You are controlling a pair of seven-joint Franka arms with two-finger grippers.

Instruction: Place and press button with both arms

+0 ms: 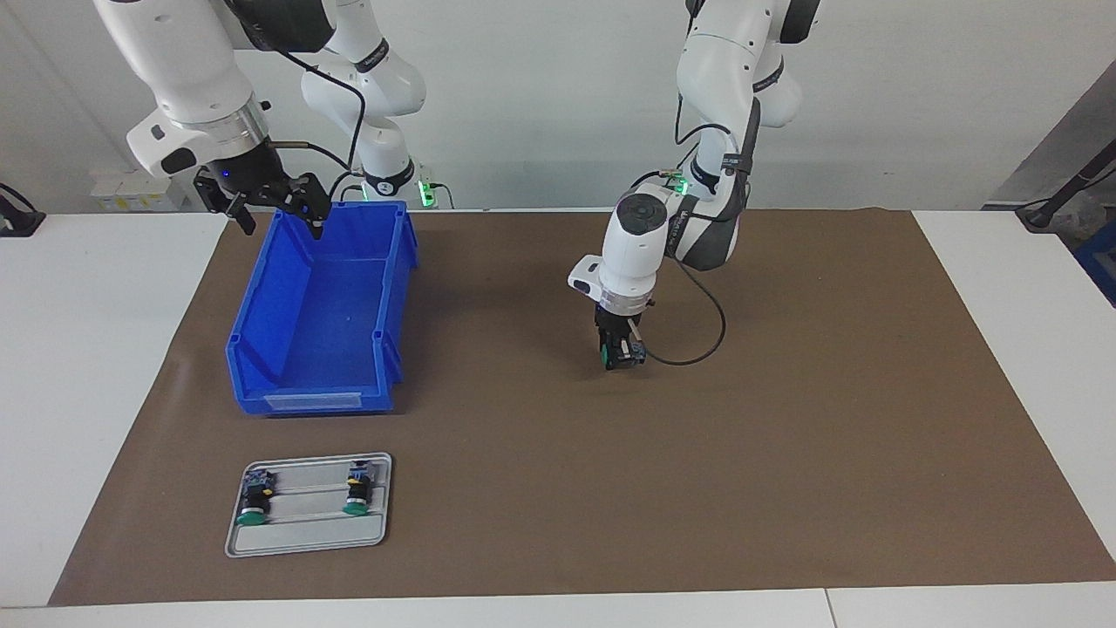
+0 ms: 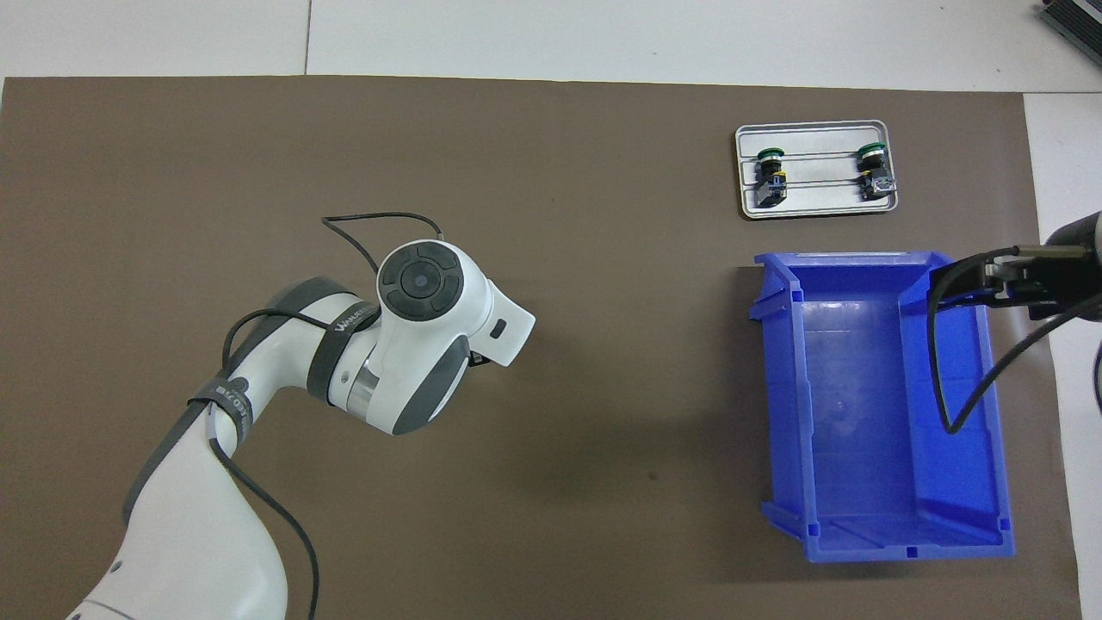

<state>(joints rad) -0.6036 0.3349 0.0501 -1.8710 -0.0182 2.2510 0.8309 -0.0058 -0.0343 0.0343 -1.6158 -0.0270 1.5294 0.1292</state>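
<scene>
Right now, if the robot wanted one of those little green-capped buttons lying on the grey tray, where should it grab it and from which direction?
Probably from straight above, closing on the black cylindrical body between cap and rear block. The green-capped push button nearer the right arm's end lies on its side on the ridged grey metal tray, cap pointing away from the robots. Its body is narrower than the cap, so the jaws could straddle it crosswise.

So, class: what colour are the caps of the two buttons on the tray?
Green, on both buttons lying on the grey tray; the facing view shows it best.
</scene>
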